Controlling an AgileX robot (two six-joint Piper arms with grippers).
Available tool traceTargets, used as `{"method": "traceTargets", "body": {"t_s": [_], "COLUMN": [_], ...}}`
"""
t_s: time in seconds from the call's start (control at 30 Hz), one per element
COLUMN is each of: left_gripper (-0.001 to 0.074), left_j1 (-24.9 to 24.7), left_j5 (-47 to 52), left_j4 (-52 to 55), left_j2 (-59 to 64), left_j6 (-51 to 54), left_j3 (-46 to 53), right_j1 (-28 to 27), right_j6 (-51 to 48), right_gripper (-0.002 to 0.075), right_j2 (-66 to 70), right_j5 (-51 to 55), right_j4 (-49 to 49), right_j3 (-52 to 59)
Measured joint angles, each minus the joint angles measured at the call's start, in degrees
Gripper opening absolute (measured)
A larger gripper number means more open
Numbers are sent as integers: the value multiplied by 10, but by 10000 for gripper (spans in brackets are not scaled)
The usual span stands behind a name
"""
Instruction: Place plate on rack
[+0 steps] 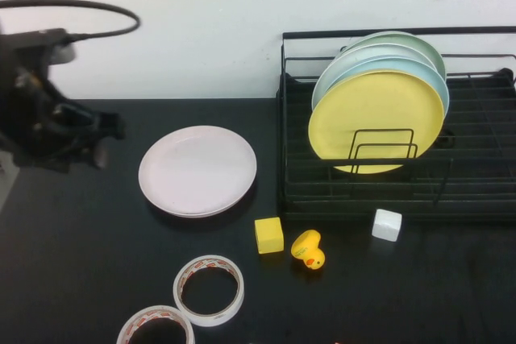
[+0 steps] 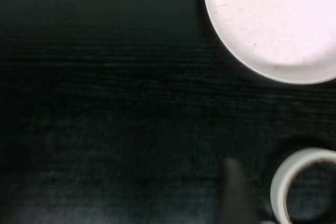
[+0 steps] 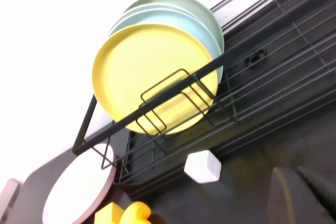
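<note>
We see the round pale pink plastic plate (image 1: 197, 170) flat on the black tabletop (image 1: 81, 263), left of the black wire rack (image 1: 476, 175), ungrasped. Left pincer (image 1: 85, 147) left of plate, empty, opening unclear. Right pincer (image 3: 302, 192) shut, empty, near the rack. Approach step; next: grip the rim.

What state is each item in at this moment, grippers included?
pink plate: flat on the table, not racked, nothing gripping it.
rack: holds standing plates, yellow plate in front.
yellow cube: on the table before the rack.
rubber duck: lying on its side beside the cube.
white cube: at the rack's front edge.
tape rolls: lying flat.
left gripper: left of the plate, empty.
right gripper: shut, empty, near the rack.
</note>
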Motion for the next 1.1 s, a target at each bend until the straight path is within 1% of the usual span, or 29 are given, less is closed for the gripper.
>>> {"method": "traceTargets", "body": {"t_s": [0.07, 0.1, 0.17, 0.23, 0.4, 0.63, 0.9, 1.1], "left_gripper": [423, 459, 506, 517, 497, 426, 417, 417], "left_j1": [-2, -3, -4, -4, -4, -4, -4, -4], "left_j5": [8, 11, 13, 13, -22, -94, -119, -154], "left_j4": [-4, -7, -13, -22, -42, -52, -52, -52], "left_j2": [50, 69, 111, 147, 203, 245, 298, 326], "left_j6": [0, 0, 2, 2, 2, 2, -2, -26], "left_j3": [-34, -49, -74, -90, -104, -107, -107, -107], "right_j1": [0, 0, 0, 0, 0, 0, 0, 0], "right_j6": [0, 0, 0, 0, 0, -2, -3, -6], "right_gripper": [-2, -2, -2, -2, -2, -2, -2, -2], "right_j2": [0, 0, 0, 0, 0, 0, 0, 0], "right_j5": [3, 4, 4, 4, 4, 4, 4, 4], "right_j4": [0, 0, 0, 0, 0, 0, 0, 0], "right_j3": [0, 0, 0, 0, 0, 0, 0, 0]}}
